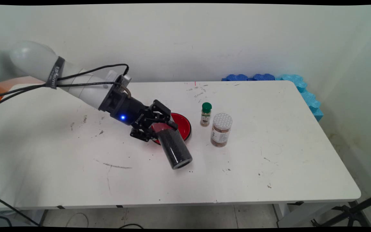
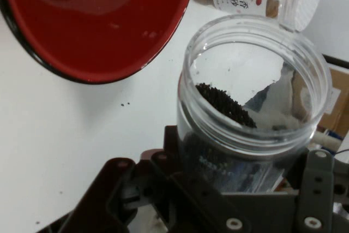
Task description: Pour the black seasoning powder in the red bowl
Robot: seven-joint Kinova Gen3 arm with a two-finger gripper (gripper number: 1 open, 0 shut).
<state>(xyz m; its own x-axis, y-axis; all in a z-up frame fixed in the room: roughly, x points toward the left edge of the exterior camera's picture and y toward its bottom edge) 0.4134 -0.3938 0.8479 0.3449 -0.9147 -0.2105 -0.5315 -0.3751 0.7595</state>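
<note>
Bare tabletop (image 1: 60,161) lies open left and front. Right of the red bowl (image 1: 181,124), a green-capped spice bottle (image 1: 206,114) and a white-lidded jar (image 1: 221,130) stand close together.

A white table (image 1: 60,167) is seen, its top marked with dark scuffs and specks. A red bowl with a black rim (image 1: 183,124) is set near the middle. To the right of it, a small bottle with a green cap (image 1: 206,114) is stood upright, and just beside that, nearer the front edge, a clear jar with a white perforated lid (image 1: 221,129) holding brown contents is stood upright as well.
</note>
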